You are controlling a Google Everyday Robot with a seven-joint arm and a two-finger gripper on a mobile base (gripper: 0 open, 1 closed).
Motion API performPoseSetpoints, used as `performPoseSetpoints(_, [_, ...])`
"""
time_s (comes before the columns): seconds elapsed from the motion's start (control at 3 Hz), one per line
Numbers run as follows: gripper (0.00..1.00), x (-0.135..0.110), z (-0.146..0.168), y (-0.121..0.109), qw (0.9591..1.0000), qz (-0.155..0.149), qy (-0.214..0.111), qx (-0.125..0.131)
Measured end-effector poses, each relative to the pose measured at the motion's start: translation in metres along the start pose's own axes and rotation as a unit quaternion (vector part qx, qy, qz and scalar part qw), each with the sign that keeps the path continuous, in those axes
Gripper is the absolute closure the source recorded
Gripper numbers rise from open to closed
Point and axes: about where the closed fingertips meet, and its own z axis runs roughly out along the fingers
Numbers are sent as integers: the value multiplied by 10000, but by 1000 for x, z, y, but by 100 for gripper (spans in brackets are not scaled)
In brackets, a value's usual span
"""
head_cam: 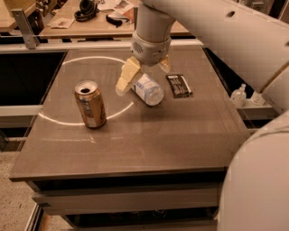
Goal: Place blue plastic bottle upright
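Hovering low over the far middle of the table [135, 149], your gripper [143, 77] points down from the white arm [151, 27] with its two tan fingers [128, 76] spread wide and nothing clamped between them. The blue plastic bottle [149, 90] lies on its side directly beneath the gripper and a little nearer the camera, not upright. One finger comes down just beside the bottle's left flank; the other sits behind and to the right of it, higher up. You cannot tell whether either finger touches the plastic. The bottle's rounded end faces toward the camera and right, and its pale label shows on top; its other end runs under the gripper, so the cap is hidden from you.

To the left of the gripper and nearer the camera, well apart from the bottle, a gold-brown soda can [90, 104] stands upright with its top opened. Just to the right of the gripper, a dark flat packet [179, 85] lies on the table, near the bottle but not touching it. A thin white ring [58, 121] marked on the tabletop curves around the left of the gripper and passes by the can's base. Far off to the right, past the table's edge, small clear bottles [238, 94] stand lower down. Behind the gripper, on another desk, headphones [86, 10] rest.
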Motion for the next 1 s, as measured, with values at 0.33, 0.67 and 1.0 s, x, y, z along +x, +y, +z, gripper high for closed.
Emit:
performPoseSetpoints(0.33, [0,-16,17,-3,10000,-5,87,47])
performPoseSetpoints(0.67, [0,-31,32,-7,9998,-53,161,94])
performPoseSetpoints(1.0, [0,-42,45,-12,9995,-97,246,160])
